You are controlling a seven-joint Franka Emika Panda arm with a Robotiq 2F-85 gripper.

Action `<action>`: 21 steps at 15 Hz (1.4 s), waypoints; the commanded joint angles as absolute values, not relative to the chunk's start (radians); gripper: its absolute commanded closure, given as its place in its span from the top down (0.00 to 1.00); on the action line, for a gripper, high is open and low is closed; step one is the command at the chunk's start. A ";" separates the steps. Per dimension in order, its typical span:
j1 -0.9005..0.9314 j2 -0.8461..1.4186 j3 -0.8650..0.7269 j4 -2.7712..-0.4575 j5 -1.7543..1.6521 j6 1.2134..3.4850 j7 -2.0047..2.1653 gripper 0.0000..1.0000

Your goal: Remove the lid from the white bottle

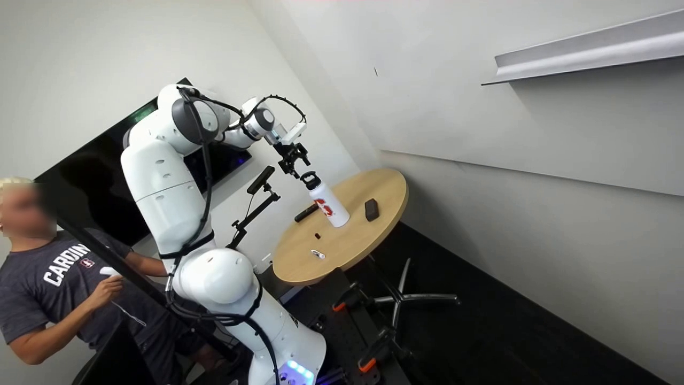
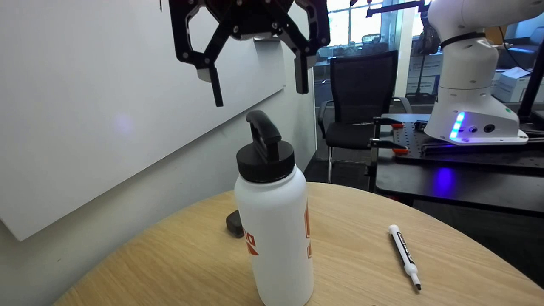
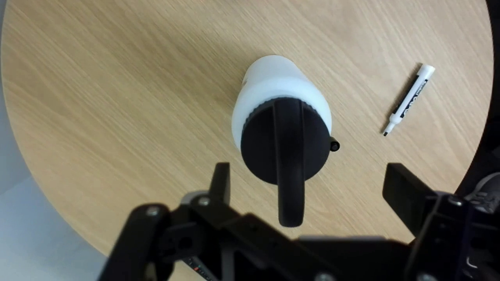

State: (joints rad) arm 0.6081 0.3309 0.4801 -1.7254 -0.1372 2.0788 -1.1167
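Note:
The white bottle (image 1: 335,211) with red markings stands upright on the round wooden table; it also shows in an exterior view (image 2: 278,221) and the wrist view (image 3: 275,74). Its black lid (image 2: 265,163) with a loop handle is on the bottle; the lid also shows in an exterior view (image 1: 312,182) and the wrist view (image 3: 258,144). My gripper (image 2: 260,98) is open and empty above the lid, fingers apart and not touching it. In the wrist view, the loop shows between the fingertips (image 3: 306,169), closer to the left finger.
On the wooden table (image 1: 387,187) are a white marker (image 2: 404,255), a small black cap (image 3: 334,145) beside the bottle, a dark brown block (image 1: 371,209) and a black remote (image 1: 305,213). A whiteboard (image 2: 106,106) hangs on the wall. A person (image 1: 69,278) sits behind the arm.

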 commanded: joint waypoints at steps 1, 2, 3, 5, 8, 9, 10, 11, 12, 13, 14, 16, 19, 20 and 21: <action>0.617 0.398 0.487 -1.641 -0.157 2.026 -1.147 1.00; 0.620 0.409 0.486 -1.631 -0.156 2.023 -1.156 1.00; 0.621 0.420 0.485 -1.623 -0.156 2.022 -1.160 1.00; 0.624 0.435 0.482 -1.611 -0.158 2.021 -1.170 0.98; 0.628 0.450 0.479 -1.596 -0.162 2.018 -1.176 0.68; 0.629 0.453 0.479 -1.592 -0.164 2.014 -1.176 0.61; 0.630 0.453 0.478 -1.589 -0.166 2.012 -1.175 0.52; 0.631 0.452 0.478 -1.589 -0.167 2.012 -1.174 0.45; 0.631 0.450 0.477 -1.589 -0.168 2.010 -1.172 0.36; 0.631 0.448 0.477 -1.591 -0.167 2.009 -1.171 0.29; 0.631 0.444 0.477 -1.594 -0.166 2.006 -1.167 0.21; 0.629 0.437 0.478 -1.603 -0.161 2.001 -1.163 0.05; 0.629 0.432 0.478 -1.609 -0.159 1.995 -1.158 0.05; 0.630 0.429 0.478 -1.611 -0.159 1.991 -1.155 0.05; 0.630 0.426 0.478 -1.613 -0.159 1.987 -1.153 0.05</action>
